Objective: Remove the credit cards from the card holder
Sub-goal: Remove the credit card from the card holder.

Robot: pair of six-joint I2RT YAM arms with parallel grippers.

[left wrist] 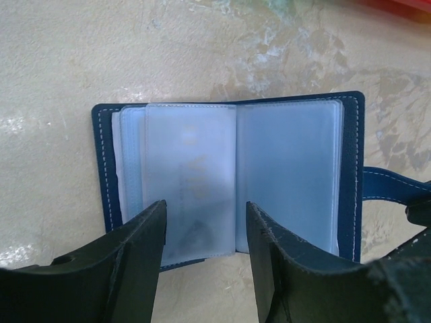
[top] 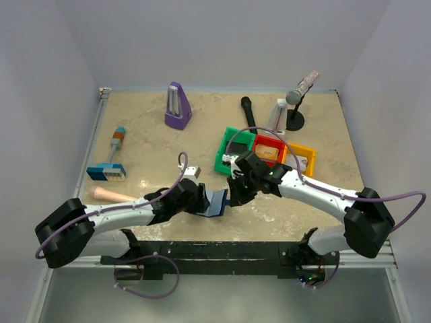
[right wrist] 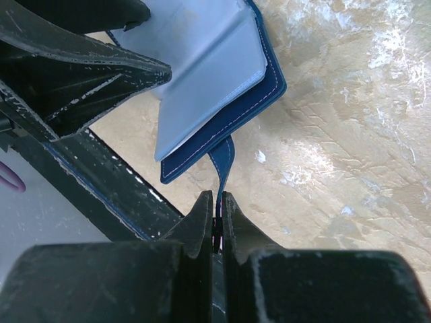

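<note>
The card holder point(left wrist: 353, 175) is open with its right side held up off the table, navy outside with pale frosted sleeves point(left wrist: 289, 175) inside. Through the left sleeve a credit card point(left wrist: 195, 182) shows faintly, with tan print. My left gripper point(left wrist: 205, 222) is open, its fingers point(left wrist: 135, 259) standing either side of that sleeve's lower edge, nothing gripped. My right gripper point(right wrist: 217, 214) is shut on the holder's snap tab point(right wrist: 225, 161), which is pulled taut away from the holder point(right wrist: 266, 91). From above, the card holder point(top: 217, 202) sits between the left gripper point(top: 202, 200) and the right gripper point(top: 236, 195) near the table's front.
Green point(top: 229, 153), red point(top: 269, 149) and yellow point(top: 303, 160) bins stand just behind the right arm. A purple metronome point(top: 177, 106), a small microphone stand point(top: 294, 111), a blue-headed tool point(top: 108, 168) and a pink stick point(top: 111, 195) lie around. A black rail point(top: 222, 250) runs along the front edge.
</note>
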